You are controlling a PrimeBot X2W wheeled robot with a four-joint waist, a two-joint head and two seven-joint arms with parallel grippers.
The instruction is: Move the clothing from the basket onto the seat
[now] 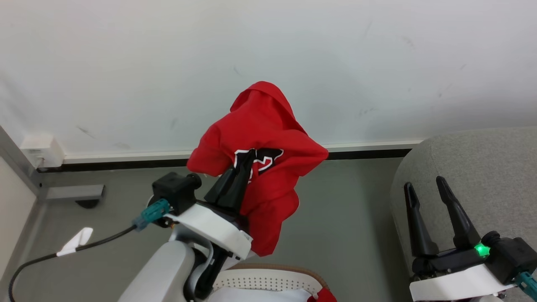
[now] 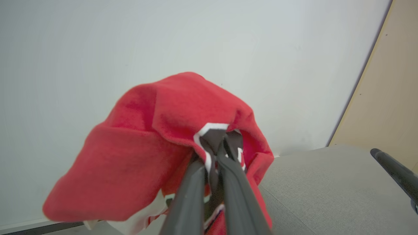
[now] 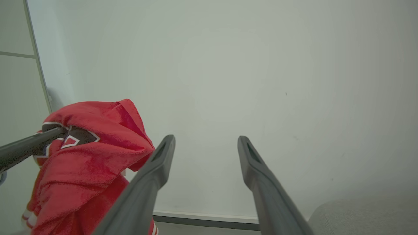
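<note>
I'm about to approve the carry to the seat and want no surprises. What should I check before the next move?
1. Grip: left gripper shut on the red garment: ok.
2. Hem above the basket rim: ok, it seems.
3. The right gripper open and empty: ok.
4. Path to the seat free: cannot tell; the right gripper stands before its near edge.
5. Basket emptied: not ok, cloth lies inside.

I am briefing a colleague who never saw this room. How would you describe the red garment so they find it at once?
Before the white wall, left of the grey seat, the left gripper is raised. The red garment hangs from its shut jaws. It is the one cloth in the air, bright red with a black-and-white print.
</note>
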